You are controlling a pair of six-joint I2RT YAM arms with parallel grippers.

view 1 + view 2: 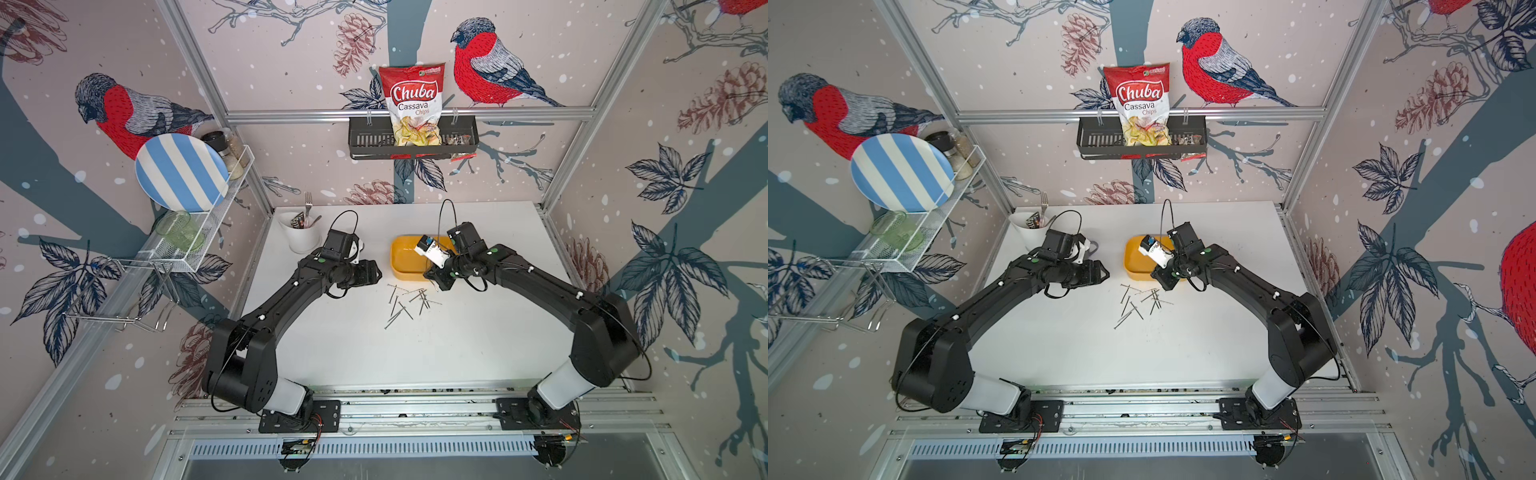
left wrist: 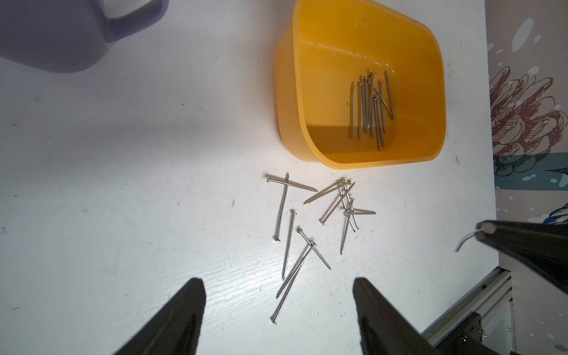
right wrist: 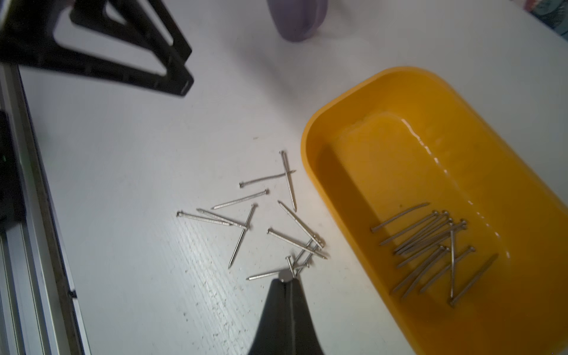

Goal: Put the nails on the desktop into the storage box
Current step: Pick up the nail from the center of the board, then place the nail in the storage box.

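Several nails (image 1: 405,301) (image 2: 287,246) (image 3: 239,199) lie scattered on the white desktop (image 1: 478,332), just in front of the yellow storage box (image 1: 399,266) (image 1: 1133,266) (image 2: 307,138) (image 3: 310,172). More nails (image 2: 368,104) (image 3: 430,246) lie inside the box. My right gripper (image 1: 434,280) (image 1: 1163,282) (image 3: 285,276) is shut at the pile's box-side edge, with a thin nail (image 3: 289,266) sticking out of its tip. My left gripper (image 1: 376,270) (image 1: 1104,272) (image 2: 278,282) stands open left of the pile, holding nothing.
A white utensil holder (image 1: 299,239) with a fork and spoon stands at the back left of the desktop. A purple mug (image 2: 61,37) (image 3: 295,18) sits near the left arm. The black wall basket (image 1: 411,141) holds a chips bag above the desk.
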